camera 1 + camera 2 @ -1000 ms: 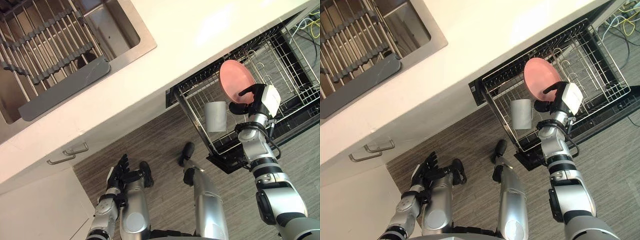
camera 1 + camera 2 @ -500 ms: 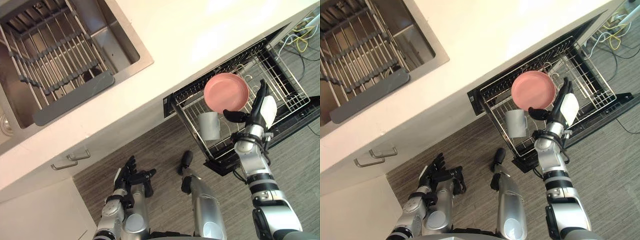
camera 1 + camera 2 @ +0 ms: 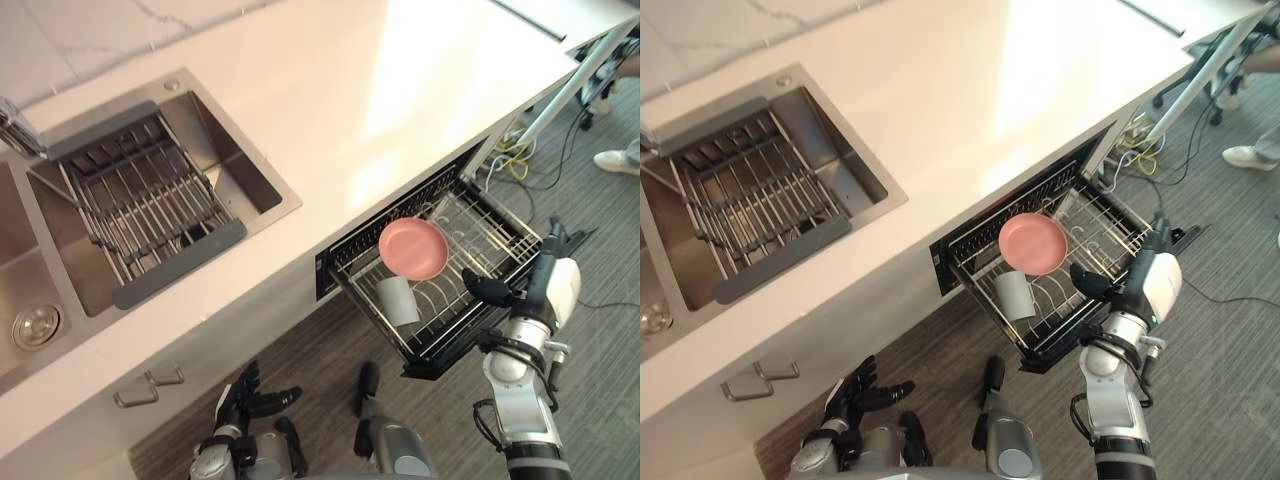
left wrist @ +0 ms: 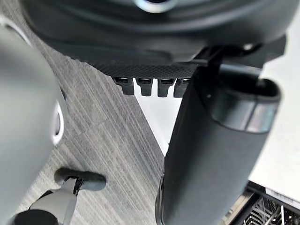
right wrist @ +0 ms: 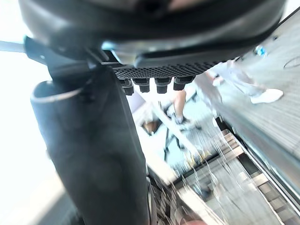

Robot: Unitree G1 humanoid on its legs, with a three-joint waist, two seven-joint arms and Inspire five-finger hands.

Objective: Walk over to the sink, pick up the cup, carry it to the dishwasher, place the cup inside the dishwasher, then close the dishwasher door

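The white cup (image 3: 398,298) stands in the front left corner of the pulled-out dishwasher rack (image 3: 486,236), beside a pink plate (image 3: 413,248) lying nearly flat on the wires. My right hand (image 3: 548,285) hangs open at the rack's front right corner, its fingers straight and its thumb pointing towards the plate, apart from the cup and holding nothing. My left hand (image 3: 243,392) is low by the cabinet front, open and empty. The steel sink (image 3: 255,185) with its grey drying rack (image 3: 150,205) is set in the white counter at the left.
The dishwasher's dark door (image 3: 440,360) lies open under the rack, over the wood-look floor. Cables (image 3: 512,158) trail at the far right, near a person's shoe (image 3: 618,160). A cabinet handle (image 3: 148,386) shows below the sink.
The camera has lifted and drawn back, so more counter and sink show. My right hand went from curled beside the plate to open and drew away to the rack's right. The cup stays in the rack.
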